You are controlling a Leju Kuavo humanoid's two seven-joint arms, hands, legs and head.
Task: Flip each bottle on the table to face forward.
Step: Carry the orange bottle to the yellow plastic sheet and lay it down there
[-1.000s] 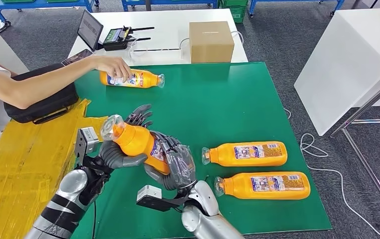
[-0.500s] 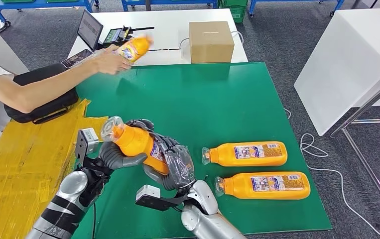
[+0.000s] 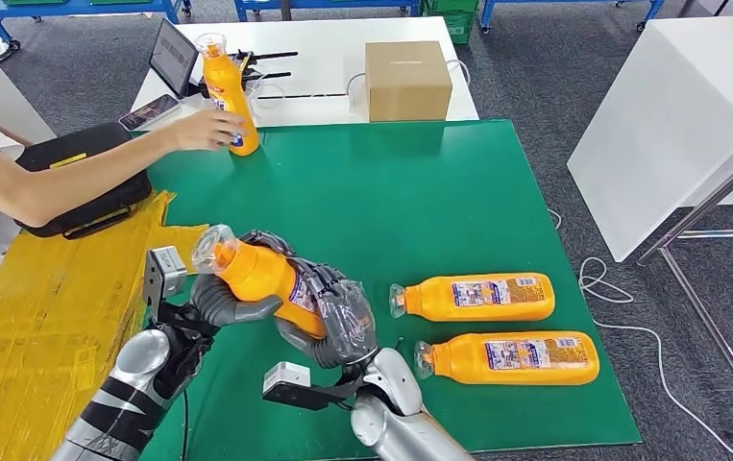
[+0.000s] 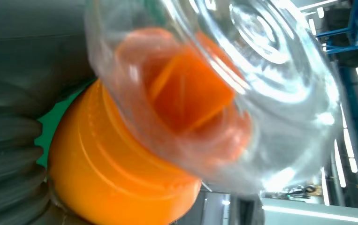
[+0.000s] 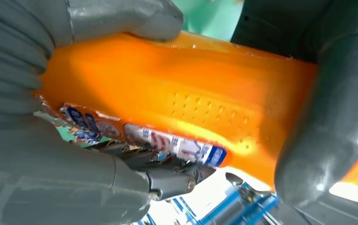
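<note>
A cardboard box (image 3: 407, 80) sits beside a laptop (image 3: 174, 57).

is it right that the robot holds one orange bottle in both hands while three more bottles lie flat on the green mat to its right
Not quite: the head view shows two bottles lying flat on the green mat to its right, a nearer one and a farther one. The rest holds: the left hand and right hand both hold one orange bottle.
</note>
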